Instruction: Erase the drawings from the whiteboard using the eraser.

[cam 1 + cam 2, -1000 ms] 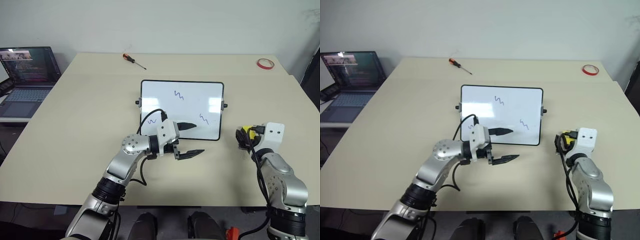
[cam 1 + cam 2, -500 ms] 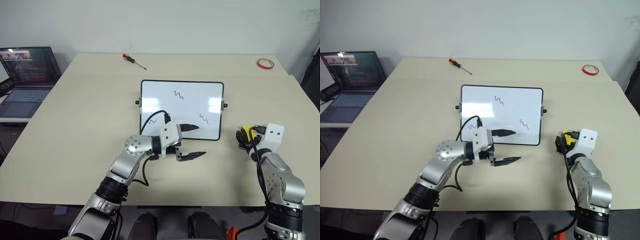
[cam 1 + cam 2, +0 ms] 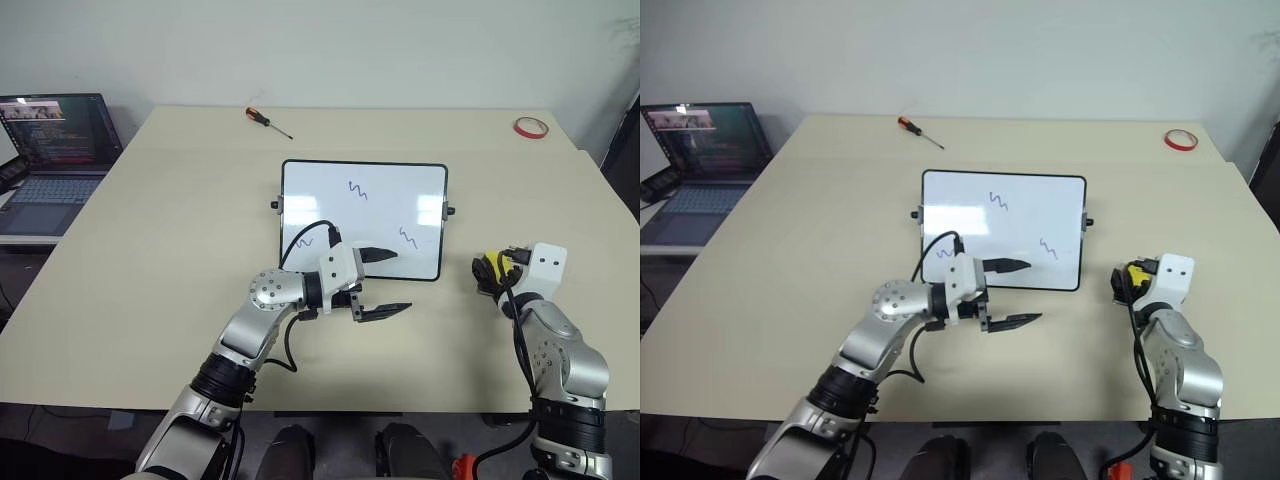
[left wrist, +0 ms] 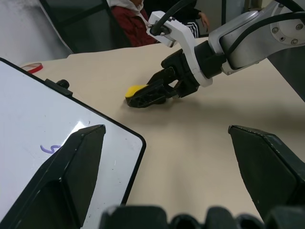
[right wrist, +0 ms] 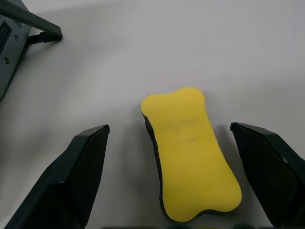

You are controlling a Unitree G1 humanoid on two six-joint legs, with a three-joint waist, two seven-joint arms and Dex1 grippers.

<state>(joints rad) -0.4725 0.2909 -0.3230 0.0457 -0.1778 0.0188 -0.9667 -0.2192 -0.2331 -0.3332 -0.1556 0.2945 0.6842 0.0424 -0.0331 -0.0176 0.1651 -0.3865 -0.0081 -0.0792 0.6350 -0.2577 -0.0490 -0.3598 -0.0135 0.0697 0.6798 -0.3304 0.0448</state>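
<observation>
The whiteboard (image 3: 380, 212) lies flat mid-table, black-framed, with three small blue drawings: one at the upper middle (image 3: 357, 189), one at the right (image 3: 408, 237), one at the lower left (image 3: 305, 242). My left gripper (image 3: 384, 282) is open and empty, pointing right across the board's near edge, one finger over the board and one over the table. The yellow eraser (image 5: 188, 152) lies on the table to the right of the board. My right gripper (image 3: 489, 272) is open, its fingers (image 5: 83, 174) standing either side of the eraser without closing on it.
A laptop (image 3: 50, 150) sits on a side surface at the far left. A screwdriver (image 3: 268, 121) lies at the table's back, and a red tape ring (image 3: 530, 127) at the back right corner. A seated person (image 4: 136, 21) is beyond the table's right side.
</observation>
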